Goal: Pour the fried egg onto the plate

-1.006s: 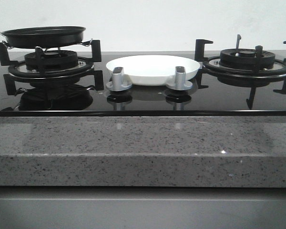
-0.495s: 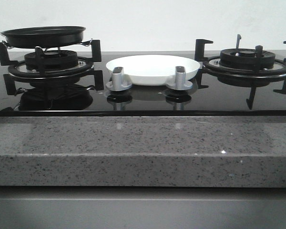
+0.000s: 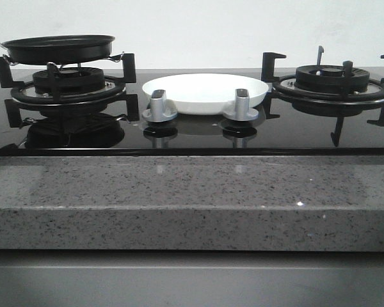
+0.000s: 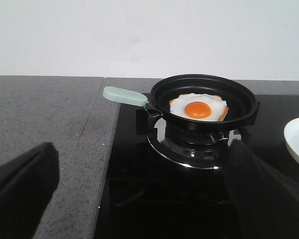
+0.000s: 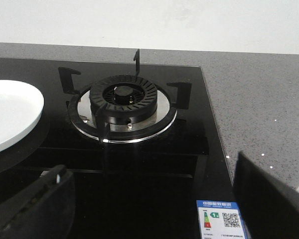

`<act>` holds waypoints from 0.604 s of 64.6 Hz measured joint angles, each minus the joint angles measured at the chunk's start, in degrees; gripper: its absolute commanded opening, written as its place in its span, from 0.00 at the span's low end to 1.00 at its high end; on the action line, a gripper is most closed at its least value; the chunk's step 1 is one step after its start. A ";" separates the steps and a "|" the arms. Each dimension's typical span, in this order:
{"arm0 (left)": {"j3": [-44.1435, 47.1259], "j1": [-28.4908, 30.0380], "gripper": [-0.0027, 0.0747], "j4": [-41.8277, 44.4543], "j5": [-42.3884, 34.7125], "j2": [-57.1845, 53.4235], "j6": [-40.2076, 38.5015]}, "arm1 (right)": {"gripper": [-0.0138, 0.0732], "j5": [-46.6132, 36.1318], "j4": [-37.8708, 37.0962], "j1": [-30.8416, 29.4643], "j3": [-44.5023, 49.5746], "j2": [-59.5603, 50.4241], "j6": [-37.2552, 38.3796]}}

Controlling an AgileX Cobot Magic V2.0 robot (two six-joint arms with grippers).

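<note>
The fried egg (image 4: 199, 106), white with an orange yolk, lies flat in a black frying pan (image 4: 205, 101) that rests on the left burner (image 3: 67, 82); the pan (image 3: 59, 47) has a pale green handle (image 4: 124, 96). The white plate (image 3: 206, 91) sits on the glass hob between the two burners, behind the knobs, and shows at the edge of both wrist views (image 4: 298, 142) (image 5: 10, 112). My left gripper (image 4: 139, 199) hangs open in front of the pan, well short of the handle, holding nothing. My right gripper (image 5: 154, 204) is open over the hob in front of the right burner (image 5: 123, 102).
Two silver knobs (image 3: 160, 106) (image 3: 242, 105) stand in front of the plate. Black pan supports ring both burners. A speckled grey stone counter (image 3: 179, 204) surrounds the glass hob, with a white wall behind. An energy label (image 5: 220, 219) is stuck on the hob's near right corner.
</note>
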 measured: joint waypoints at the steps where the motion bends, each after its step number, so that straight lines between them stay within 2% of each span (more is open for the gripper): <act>1: 0.00 0.00 0.90 0.00 0.00 0.00 0.00 | 0.92 0.00 0.00 0.00 0.00 0.00 0.00; 15: 0.00 0.00 0.90 0.00 0.00 0.00 0.00 | 0.92 -2.48 0.00 0.00 -0.24 0.29 0.00; 25: 0.00 0.00 0.90 0.00 0.00 0.00 0.00 | 0.91 -1.44 0.00 0.00 -4.20 4.27 0.00; 39: 0.00 0.00 0.90 0.00 0.00 0.00 0.00 | 0.76 4.63 0.21 1.07 -14.08 15.58 0.00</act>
